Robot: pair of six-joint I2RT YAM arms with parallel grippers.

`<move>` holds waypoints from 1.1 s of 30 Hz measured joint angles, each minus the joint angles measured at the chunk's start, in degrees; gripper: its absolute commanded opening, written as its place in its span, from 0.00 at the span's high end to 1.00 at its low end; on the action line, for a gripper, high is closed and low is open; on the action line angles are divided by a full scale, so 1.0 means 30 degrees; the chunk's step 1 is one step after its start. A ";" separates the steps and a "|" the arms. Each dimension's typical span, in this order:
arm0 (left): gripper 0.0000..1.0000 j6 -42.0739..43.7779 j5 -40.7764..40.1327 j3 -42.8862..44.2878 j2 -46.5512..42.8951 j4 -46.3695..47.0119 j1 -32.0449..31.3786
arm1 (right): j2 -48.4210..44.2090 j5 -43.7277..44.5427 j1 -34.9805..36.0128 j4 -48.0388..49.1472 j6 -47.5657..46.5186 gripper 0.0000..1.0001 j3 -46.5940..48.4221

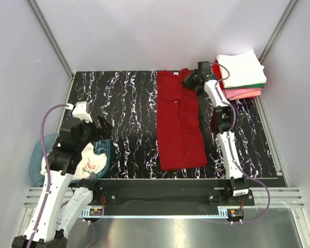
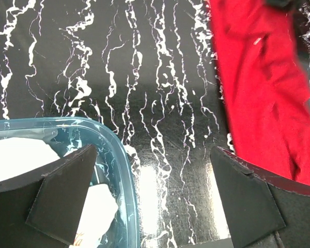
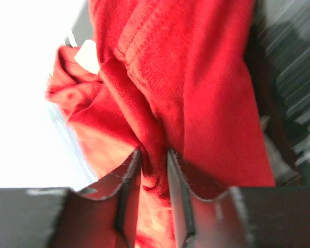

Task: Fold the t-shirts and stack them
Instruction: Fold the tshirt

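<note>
White red-printed t-shirt [image 1: 90, 164] is contained in teal plastic tub [image 1: 35, 161]; left fingers [image 2: 62, 196] held apart, right fingers [image 3: 180, 201] clamped on dark red t-shirt [image 1: 178, 129].

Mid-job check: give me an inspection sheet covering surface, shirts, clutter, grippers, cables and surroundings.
Surface: black marbled mat, flat.
Job's things: dark red t-shirt folded into a long strip mid-mat; stack of folded shirts at the far right corner, white on top; white printed shirt in the teal tub.
Clutter: nothing seen.
Grippers: left gripper open, empty, over the tub's edge; right gripper shut on the dark red t-shirt's far end.
Cables: purple cables run along both arms, clear of the cloth.
Surroundings: white walls, nothing else seen.
</note>
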 measured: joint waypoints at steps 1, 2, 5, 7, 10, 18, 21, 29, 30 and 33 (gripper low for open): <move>0.01 0.0015 -0.0051 0.0000 0.0131 0.0007 0.0000 | 0.0335 0.0036 -0.0663 0.1078 0.0787 0.61 0.0168; 0.01 0.0036 -0.0131 0.0000 0.0248 0.0015 0.0000 | 0.0605 0.0211 -0.1115 0.2055 0.1464 0.60 0.0291; 0.01 0.0051 -0.0321 0.0000 0.0546 0.0015 0.0000 | 0.1078 0.0466 -0.1537 0.4138 0.2805 0.45 0.0328; 0.01 0.0051 -0.0364 0.0000 0.0729 0.0015 0.0000 | 0.1122 0.0452 -0.1297 0.5013 0.3162 0.36 0.0321; 0.01 0.0044 -0.0357 0.0000 0.0991 0.0029 0.0000 | 0.1049 0.0248 -0.0707 0.5872 0.3024 0.27 0.0051; 0.01 -0.0299 0.0408 -0.0036 0.1858 0.0313 -0.0022 | -0.2419 0.0211 0.0182 0.4269 0.0423 0.00 -0.3599; 0.01 -0.0925 0.0962 0.0022 0.2900 0.0721 -0.0612 | -0.4656 0.0517 0.0131 0.2951 -0.0692 0.00 -0.4911; 0.13 -0.4175 0.1785 -0.0656 0.8014 0.3920 -0.6186 | -1.7391 0.2601 -0.0189 0.1209 -0.3723 0.00 -1.5052; 0.14 -0.4575 0.1916 -0.0933 0.8386 0.4393 -0.6681 | -1.9103 0.2790 -0.0219 0.1260 -0.3891 0.01 -1.6859; 0.16 -0.6528 0.2157 -0.2280 0.9734 0.6237 -0.8451 | -2.5194 0.3038 -0.0270 0.1341 -0.4116 0.05 -2.3948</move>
